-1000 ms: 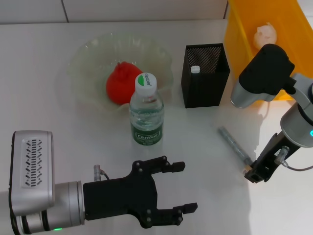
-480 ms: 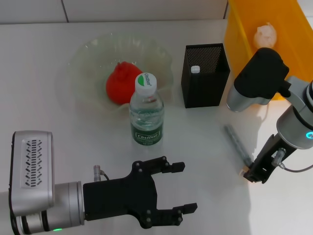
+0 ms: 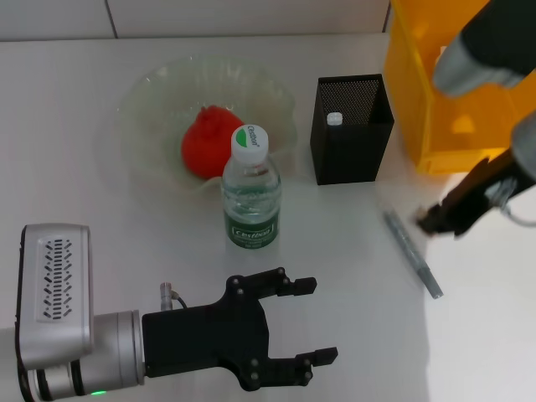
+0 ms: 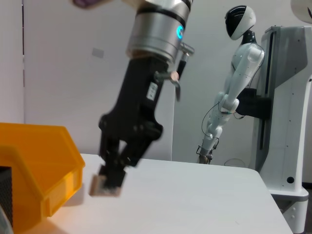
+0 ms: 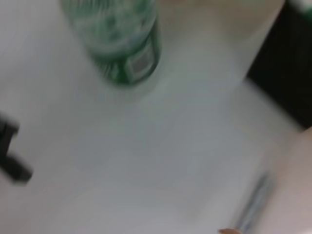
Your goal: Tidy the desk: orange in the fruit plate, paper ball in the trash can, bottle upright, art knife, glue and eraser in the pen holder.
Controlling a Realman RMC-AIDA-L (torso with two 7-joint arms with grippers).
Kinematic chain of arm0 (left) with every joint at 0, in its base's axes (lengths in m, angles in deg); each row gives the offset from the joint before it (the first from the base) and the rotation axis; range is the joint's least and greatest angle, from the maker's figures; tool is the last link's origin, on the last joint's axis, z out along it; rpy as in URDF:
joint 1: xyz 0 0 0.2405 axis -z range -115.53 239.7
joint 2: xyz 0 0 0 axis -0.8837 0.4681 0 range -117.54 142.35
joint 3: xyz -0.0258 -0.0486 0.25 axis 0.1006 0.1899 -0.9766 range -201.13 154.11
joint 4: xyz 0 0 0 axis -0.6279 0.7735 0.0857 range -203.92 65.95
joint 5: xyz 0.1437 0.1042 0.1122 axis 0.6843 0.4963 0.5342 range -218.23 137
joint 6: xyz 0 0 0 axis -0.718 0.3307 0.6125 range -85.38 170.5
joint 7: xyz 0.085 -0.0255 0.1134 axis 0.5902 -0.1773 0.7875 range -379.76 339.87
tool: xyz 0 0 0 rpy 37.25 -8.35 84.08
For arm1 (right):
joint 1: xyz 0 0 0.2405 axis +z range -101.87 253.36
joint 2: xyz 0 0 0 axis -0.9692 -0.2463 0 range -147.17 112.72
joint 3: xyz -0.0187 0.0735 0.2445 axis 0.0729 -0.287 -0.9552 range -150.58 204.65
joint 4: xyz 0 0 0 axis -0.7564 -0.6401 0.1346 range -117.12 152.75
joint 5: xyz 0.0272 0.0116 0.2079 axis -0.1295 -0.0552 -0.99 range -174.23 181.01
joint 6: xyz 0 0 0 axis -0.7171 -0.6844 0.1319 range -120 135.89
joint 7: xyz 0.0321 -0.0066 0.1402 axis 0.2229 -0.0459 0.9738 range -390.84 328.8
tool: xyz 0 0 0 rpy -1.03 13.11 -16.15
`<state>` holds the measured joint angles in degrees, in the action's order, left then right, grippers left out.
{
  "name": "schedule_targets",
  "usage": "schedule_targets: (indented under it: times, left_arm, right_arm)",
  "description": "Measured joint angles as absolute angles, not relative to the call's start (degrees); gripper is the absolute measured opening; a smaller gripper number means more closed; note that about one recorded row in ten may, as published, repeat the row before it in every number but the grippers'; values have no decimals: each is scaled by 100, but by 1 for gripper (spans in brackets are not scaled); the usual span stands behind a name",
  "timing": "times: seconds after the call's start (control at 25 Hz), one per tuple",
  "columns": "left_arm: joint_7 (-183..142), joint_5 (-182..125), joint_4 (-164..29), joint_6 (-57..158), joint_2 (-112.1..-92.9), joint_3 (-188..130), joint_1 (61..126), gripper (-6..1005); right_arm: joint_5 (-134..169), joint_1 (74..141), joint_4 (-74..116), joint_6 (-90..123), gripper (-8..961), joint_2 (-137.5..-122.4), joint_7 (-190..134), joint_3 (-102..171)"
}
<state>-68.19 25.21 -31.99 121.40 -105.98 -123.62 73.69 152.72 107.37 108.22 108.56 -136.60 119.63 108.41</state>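
My right gripper (image 3: 435, 222) hangs above the table just right of the grey art knife (image 3: 412, 253), which lies flat. In the left wrist view the right gripper (image 4: 111, 176) is shut on the tan eraser (image 4: 105, 185), clear of the table. The orange (image 3: 205, 142) lies in the fruit plate (image 3: 142, 92). The bottle (image 3: 250, 188) stands upright in front of the plate. The pen holder (image 3: 350, 138) holds a white-capped glue stick (image 3: 334, 119). The trash can (image 3: 414, 92) stands at the back right. The paper ball is hidden behind my right arm. My left gripper (image 3: 314, 321) is open and empty near the front edge.
The blurred right wrist view shows the bottle (image 5: 122, 44), the pen holder (image 5: 287, 83) and the art knife (image 5: 253, 204). The left wrist view shows the trash can (image 4: 44, 170) and a white robot (image 4: 234, 87) beyond the table.
My right gripper has risen from the table with the eraser and moved back toward the trash can. The art knife has stayed on the table. The left arm has not moved.
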Motion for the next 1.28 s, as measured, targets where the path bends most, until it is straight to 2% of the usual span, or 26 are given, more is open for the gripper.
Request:
schedule_targets:
  times: [0.24, 0.56, 1.2, 1.28]
  left_arm:
    - [-6816, 2526, -3198, 12140, -10605, -12361, 7398, 786]
    - [-6812, 2531, -3198, 12154, -10607, -12362, 7416, 786]
    - [-6810, 2528, -3187, 12158, -10613, -12362, 7421, 786]
    - [-6810, 2526, -3180, 12158, -10611, -12362, 7421, 786]
  right_arm:
    - [15250, 11202, 11149, 10514, 134, -13638, 11713, 9482]
    - [15333, 11912, 9758, 9370, 138, -13594, 11513, 9294]
    - [15323, 12428, 8613, 8744, 146, -13636, 11324, 9393]
    - [15321, 12422, 8658, 8759, 179, -13638, 11325, 9461]
